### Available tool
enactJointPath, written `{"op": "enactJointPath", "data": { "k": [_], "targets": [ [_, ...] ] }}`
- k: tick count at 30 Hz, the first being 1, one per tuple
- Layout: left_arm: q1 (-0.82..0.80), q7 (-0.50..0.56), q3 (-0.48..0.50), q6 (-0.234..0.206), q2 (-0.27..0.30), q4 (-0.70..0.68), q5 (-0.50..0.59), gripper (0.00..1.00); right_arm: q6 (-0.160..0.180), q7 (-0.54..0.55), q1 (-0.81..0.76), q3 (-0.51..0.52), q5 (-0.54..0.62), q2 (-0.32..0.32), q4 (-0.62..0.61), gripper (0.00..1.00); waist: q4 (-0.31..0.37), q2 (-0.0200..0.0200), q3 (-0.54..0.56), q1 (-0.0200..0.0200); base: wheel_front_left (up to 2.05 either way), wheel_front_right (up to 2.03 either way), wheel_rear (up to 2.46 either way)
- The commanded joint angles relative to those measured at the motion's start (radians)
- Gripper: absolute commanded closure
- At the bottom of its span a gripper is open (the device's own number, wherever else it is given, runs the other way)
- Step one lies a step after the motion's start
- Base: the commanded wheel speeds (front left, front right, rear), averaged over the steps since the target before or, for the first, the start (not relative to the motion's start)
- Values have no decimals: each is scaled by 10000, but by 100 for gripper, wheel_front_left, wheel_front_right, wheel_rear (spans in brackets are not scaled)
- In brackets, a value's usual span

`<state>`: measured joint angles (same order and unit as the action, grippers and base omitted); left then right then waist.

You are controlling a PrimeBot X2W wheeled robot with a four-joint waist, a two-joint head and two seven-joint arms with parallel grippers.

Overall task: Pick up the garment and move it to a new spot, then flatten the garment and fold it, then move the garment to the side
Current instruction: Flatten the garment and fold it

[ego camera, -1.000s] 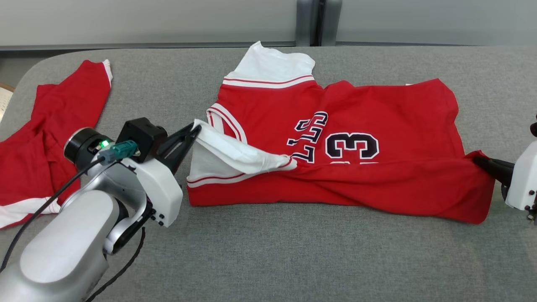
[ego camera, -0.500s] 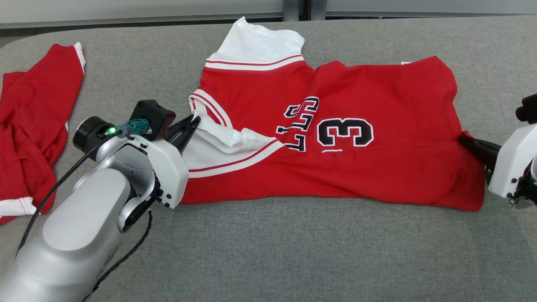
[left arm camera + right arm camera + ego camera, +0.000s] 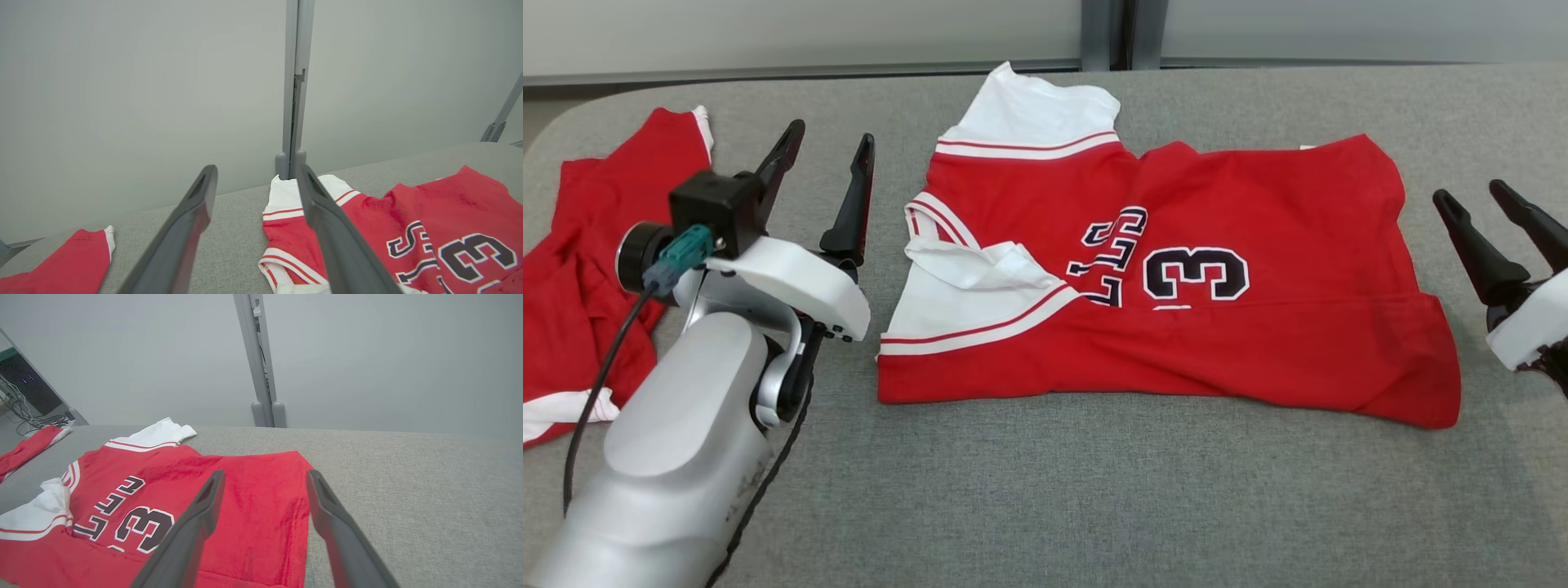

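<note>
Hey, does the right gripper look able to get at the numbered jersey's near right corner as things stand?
Probably yes: the right gripper is open beside the right edge of the numbered jersey, with only bare table between them.

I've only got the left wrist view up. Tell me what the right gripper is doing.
Observer: The right gripper is open and holds nothing. It hovers just off the hem end of the jersey.
Operator: Describe the jersey's near edge.
Observer: The near side is folded up over the front and hides part of the print below the number.
Operator: Report what lies left of my gripper.
Observer: The second red garment lies crumpled beside the left gripper. It runs toward the robot and ends in a white hem.
</note>
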<state>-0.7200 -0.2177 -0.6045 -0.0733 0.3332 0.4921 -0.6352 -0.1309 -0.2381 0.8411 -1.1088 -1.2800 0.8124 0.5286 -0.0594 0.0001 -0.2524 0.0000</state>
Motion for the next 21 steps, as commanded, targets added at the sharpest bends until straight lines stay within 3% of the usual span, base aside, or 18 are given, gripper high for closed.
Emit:
{"op": "enactJointPath", "data": {
  "k": [1,3,9,14,21],
  "targets": [
    [148,-148,141,-142,-24,-134,-28,0,3,-144,-174,93,210,47,19,0,-76,-1,144,0,0,0,0],
    [484,-372,538,-463,-180,-522,-77,0,3,-272,-296,657,695,-38,6,0,-126,-1,307,0,0,0,0],
    [2089,-474,1846,-1117,-815,-2431,760,0,3,-268,-2251,4671,3314,-942,-933,0,-256,-1,714,0,0,0,0],
    [3692,-470,2740,-911,-1704,-3566,1658,0,3,-270,-4596,7416,5565,-2194,-2152,0,-365,-1,1072,0,0,0,0],
    [5324,-470,3432,-449,-2543,-3490,2919,0,3,-267,-6848,9269,7528,-3955,-3527,0,-384,-1,1369,0,0,0,0]
  ]
}}
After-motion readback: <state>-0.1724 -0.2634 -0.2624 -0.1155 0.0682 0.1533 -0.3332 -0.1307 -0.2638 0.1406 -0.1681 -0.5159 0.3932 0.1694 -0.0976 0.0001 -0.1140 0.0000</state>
